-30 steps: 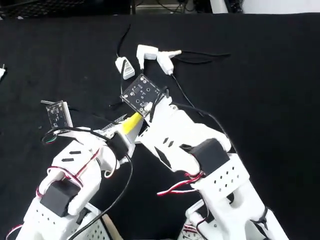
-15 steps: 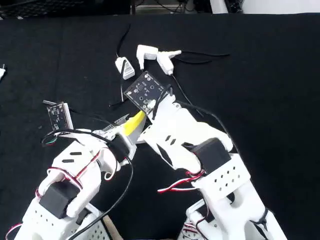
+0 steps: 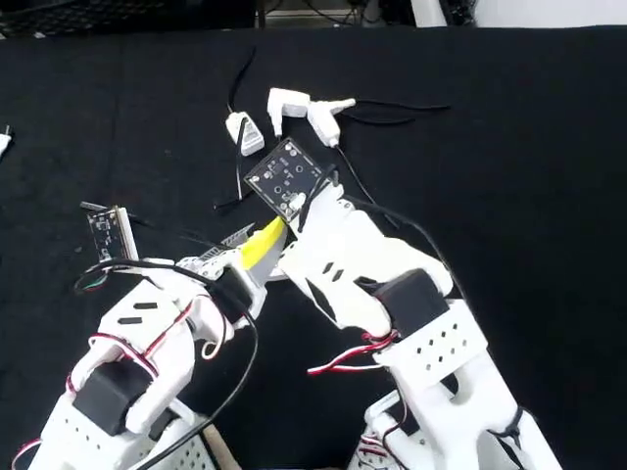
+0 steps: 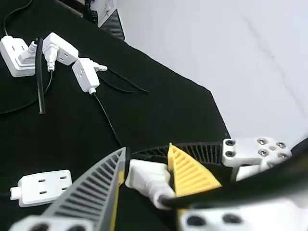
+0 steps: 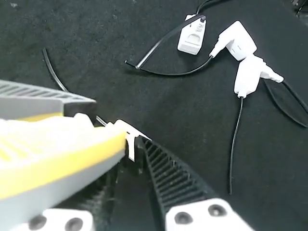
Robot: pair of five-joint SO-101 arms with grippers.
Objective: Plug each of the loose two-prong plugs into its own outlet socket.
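The left gripper (image 4: 147, 156) is closed: a white two-prong plug (image 4: 144, 177) with a black cord is gripped between its grey and yellow fingers (image 4: 187, 175). The right gripper (image 5: 131, 155) is held just beside them; it is closed. A white outlet block (image 4: 41, 187) is laid on the black bench (image 3: 509, 147) near the grey finger. At 12 o'clock from both grippers, three white corded pieces (image 3: 287, 103) are clustered.

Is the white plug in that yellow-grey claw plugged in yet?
Not plugged in: the white plug sits pinched in the left gripper, away from the empty outlet socket.
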